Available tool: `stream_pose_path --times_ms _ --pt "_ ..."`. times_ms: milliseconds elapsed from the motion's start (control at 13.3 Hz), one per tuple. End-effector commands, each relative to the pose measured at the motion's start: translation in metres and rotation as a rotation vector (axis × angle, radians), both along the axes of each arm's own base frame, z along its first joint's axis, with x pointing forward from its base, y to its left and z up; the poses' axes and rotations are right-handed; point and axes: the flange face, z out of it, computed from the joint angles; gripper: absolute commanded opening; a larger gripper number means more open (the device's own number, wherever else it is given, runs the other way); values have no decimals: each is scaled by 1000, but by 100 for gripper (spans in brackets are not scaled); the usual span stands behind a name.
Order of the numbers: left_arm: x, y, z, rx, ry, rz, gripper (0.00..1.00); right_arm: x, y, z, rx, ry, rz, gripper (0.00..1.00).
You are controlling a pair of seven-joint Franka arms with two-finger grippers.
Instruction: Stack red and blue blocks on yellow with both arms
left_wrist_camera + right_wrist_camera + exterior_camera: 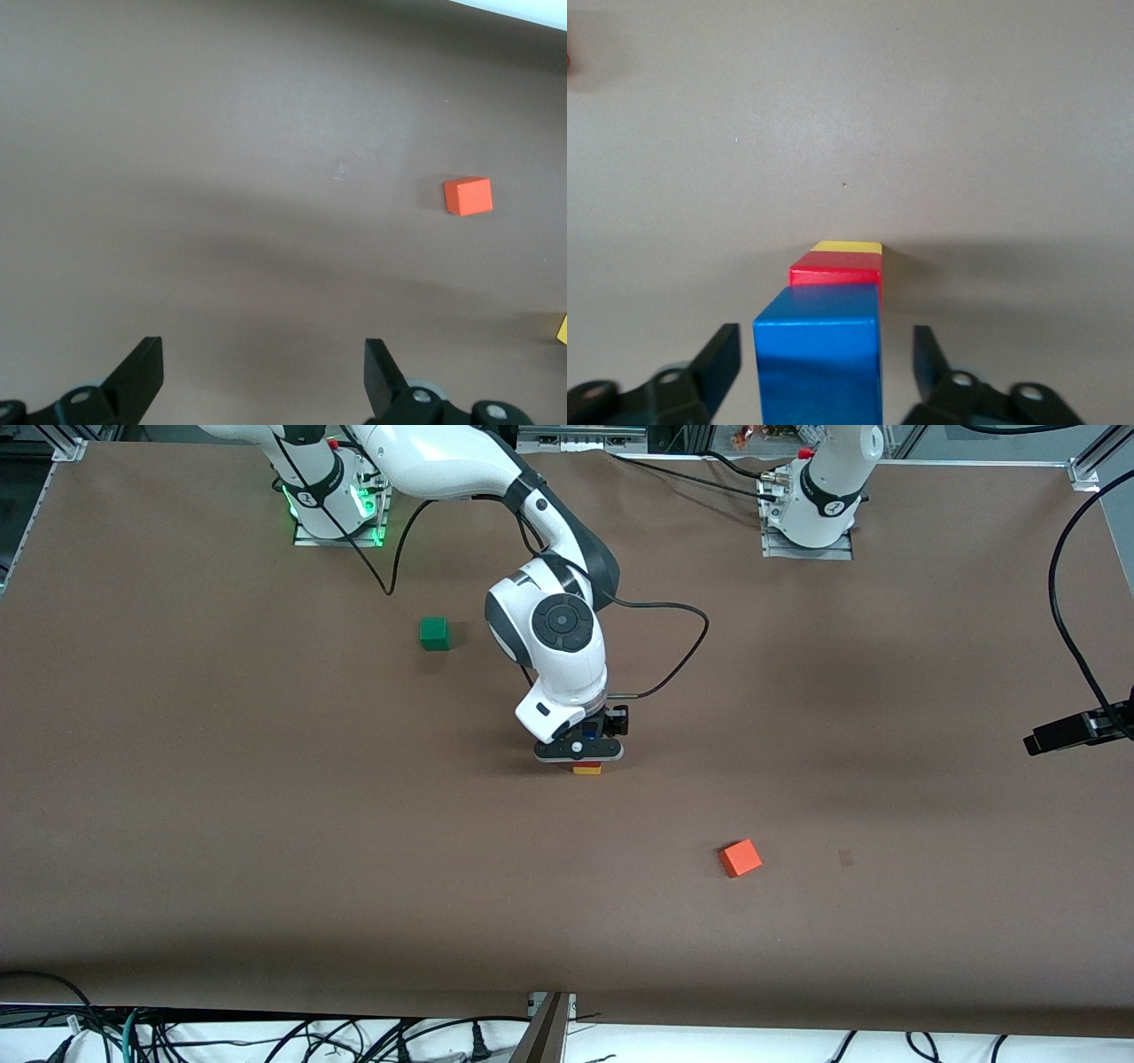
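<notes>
In the front view the right pincer (580, 751) sits over the yellow cube (586, 770) mid-tabletop, well clear of every edge; the left wrist view shows the left pincer (264, 372) spread, waiting, holding nothing; the right wrist view shows fingers (718, 361) parted beside the blue cube (819, 354) atop the red cube (835, 266), so lifting straight up should best avoid nudging it.

"What are you made of?"
"My arms are white shells with dark grey joint caps, trailing black cables."
"And the ends?"
"Black jaws, silver screws, and one base glowing green."
</notes>
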Motion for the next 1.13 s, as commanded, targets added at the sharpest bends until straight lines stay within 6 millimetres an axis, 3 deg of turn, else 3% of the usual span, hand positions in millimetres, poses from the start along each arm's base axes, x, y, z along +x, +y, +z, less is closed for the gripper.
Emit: stream_pose_path --times_ms 0,151,226,452,602,828,1054 --pt "-6 -2 6 -13 3 -16 100 4 -5 26 1 -15 -7 100" --pt "-6 -2 6 -13 3 -16 100 14 -28 61 -28 2 -27 100" --pt "-6 -2 6 -14 3 -17 100 21 -44 93 -19 -12 -28 100" --pt "-6 -2 6 -21 3 -16 100 44 -117 153 -17 36 -72 100" --pt "-6 -3 6 -33 2 -17 100 40 -169 185 -4 95 -37 100" --pt "-6 -2 6 -32 2 -16 100 13 -255 237 47 143 -63 100" --pt "-7 -1 6 -31 2 -13 100 -5 -330 254 54 142 -44 100"
